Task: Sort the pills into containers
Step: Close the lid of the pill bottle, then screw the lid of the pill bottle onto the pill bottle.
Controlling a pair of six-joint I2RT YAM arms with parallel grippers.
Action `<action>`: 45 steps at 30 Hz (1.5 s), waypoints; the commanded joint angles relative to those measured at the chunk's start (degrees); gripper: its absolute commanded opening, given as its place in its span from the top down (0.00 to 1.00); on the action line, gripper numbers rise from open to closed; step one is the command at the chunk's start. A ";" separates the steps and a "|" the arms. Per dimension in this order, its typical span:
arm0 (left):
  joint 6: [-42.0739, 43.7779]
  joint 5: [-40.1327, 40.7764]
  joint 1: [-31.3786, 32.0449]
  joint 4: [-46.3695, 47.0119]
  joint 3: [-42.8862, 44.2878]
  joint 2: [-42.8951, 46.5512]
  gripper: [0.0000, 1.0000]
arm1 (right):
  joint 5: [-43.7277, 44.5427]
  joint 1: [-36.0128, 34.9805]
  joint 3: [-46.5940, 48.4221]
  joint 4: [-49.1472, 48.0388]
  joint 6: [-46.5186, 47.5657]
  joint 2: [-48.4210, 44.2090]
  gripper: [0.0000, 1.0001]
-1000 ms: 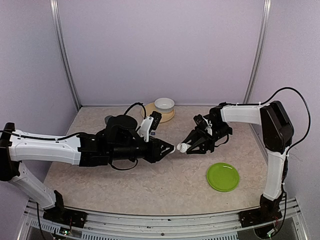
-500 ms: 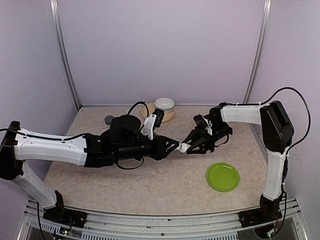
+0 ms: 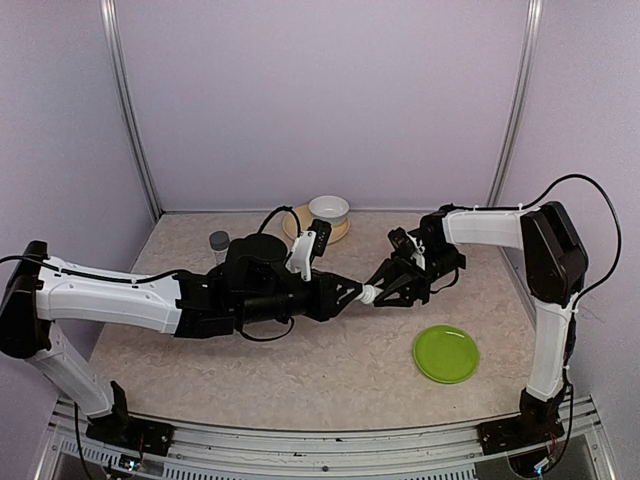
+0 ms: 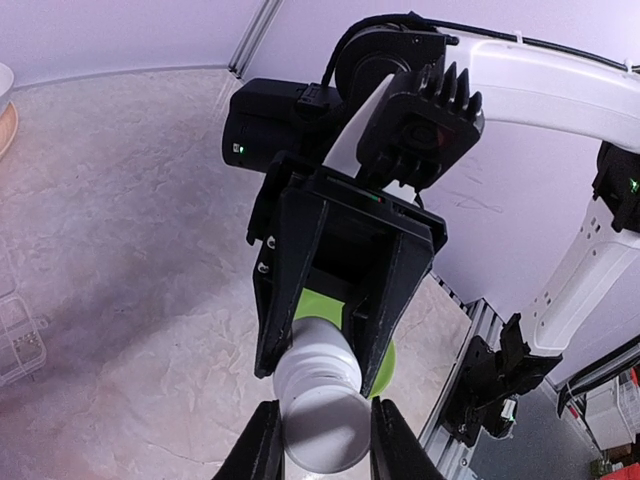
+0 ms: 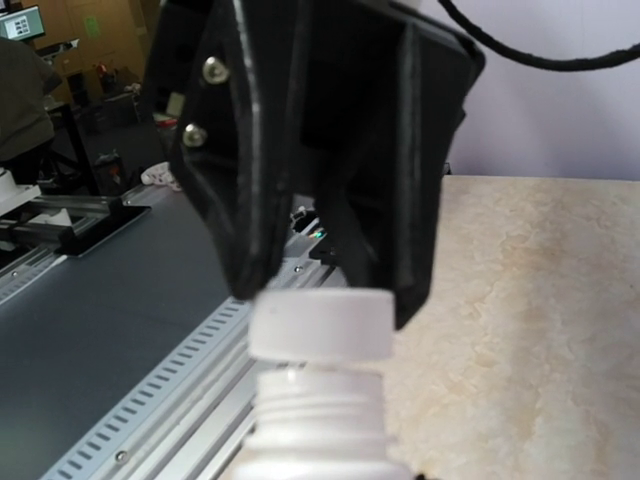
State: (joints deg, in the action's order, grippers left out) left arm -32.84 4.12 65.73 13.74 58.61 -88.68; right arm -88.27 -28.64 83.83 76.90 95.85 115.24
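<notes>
Two arms putting the cap back on a bottle above the desk [image 3: 330, 370], described from near to far.

Nearest the arm bases, a green plate [image 3: 446, 353] lies on the right, apart from the work and untouched.

Above mid-desk the two claws meet tip to tip. The right claw [image 3: 385, 290] grasps a white bottle [image 4: 318, 350] by its body and holds it in the air with its mouth toward the other arm. This steadies the bottle against twisting. The left claw [image 4: 320, 440] is clenched on the cap [image 5: 320, 325], one finger on each side. In the right wrist view the threads of the neck show just below the cap. It therefore appears loosely set on or just clear of the neck, though full separation cannot be confirmed.

No pills are visible. They are judged to be inside the bottle, which is probably why it is being closed again.

The clear pill box [image 4: 15, 345] lies flat on the desk at the left edge of the left wrist view, well apart from the bottle. No pills can be seen in its compartments.

Farther back stand a small jar with a dark lid [image 3: 218, 241] and a white bowl [image 3: 328, 209] on a tan plate [image 3: 342, 231], both untouched.
</notes>
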 commanded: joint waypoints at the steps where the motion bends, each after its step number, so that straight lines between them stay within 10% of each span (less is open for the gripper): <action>1: -0.63 0.44 0.66 3.37 1.05 -0.79 0.73 | -13.90 0.86 0.75 2.02 -0.75 -1.16 1.00; 45: -1.70 6.02 2.63 9.40 -1.87 -5.71 0.65 | -13.95 1.40 4.22 2.03 -9.52 -0.93 1.00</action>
State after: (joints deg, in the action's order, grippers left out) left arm -35.94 11.25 67.48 24.45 57.25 -93.45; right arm -86.91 -27.57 86.13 77.43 88.33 115.11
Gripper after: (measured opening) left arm 0.329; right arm 0.336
